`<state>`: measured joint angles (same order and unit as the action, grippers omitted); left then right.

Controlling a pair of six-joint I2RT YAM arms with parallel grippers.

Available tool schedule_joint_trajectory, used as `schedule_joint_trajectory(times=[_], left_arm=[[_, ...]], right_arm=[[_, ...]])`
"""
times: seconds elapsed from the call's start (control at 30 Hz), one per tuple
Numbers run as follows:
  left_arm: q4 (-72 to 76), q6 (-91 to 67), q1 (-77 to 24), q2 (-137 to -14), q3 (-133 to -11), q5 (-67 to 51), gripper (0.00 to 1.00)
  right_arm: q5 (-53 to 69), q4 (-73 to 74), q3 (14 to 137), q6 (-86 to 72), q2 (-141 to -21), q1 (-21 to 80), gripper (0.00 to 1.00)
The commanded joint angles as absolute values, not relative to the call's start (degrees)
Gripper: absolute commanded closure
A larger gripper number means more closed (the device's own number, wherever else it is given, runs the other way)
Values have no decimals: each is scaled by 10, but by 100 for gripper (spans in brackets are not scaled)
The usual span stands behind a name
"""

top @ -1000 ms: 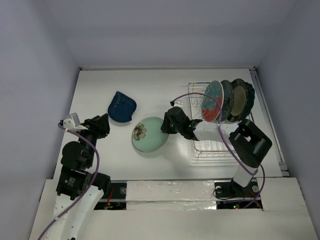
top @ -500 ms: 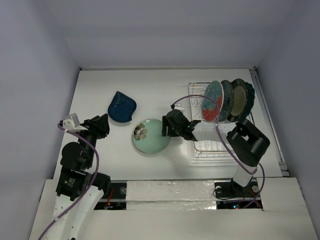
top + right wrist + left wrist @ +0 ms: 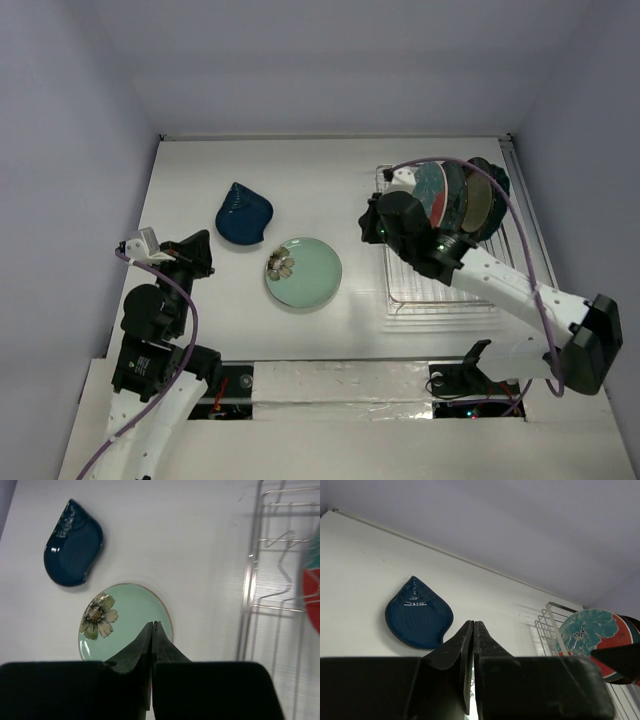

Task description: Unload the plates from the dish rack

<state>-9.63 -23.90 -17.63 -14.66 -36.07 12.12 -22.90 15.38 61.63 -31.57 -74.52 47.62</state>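
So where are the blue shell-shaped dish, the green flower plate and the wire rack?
blue shell-shaped dish (image 3: 243, 215): top view, middle of its glazed face.
green flower plate (image 3: 310, 275): top view, plain centre beside the flower.
wire rack (image 3: 249, 580): right wrist view, its long chrome side rail.

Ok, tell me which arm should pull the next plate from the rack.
Right. The right gripper, shut, hangs beside the dish rack, close to the teal-and-red plate standing there. The left gripper, also shut, sits across the table, beyond the blue dish.
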Motion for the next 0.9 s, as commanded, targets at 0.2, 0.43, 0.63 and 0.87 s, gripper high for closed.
schedule_joint_trajectory(times=[0.2,0.43,0.63,0.87], left_arm=[[-97,-246,-179,-137,-367,119,100],[-91,-245,-185,-143,-365,119,74],[-88,-245,-185,-148,-364,119,67],[-87,-244,-185,-149,-364,119,65]], right_arm=[[-389,348,634,-293,-635,342,92],[-369,336,637,-257,-651,251,43],[-314,285,662,-225,-712,199,51],[-321,273,705,-191,-797,185,68]])
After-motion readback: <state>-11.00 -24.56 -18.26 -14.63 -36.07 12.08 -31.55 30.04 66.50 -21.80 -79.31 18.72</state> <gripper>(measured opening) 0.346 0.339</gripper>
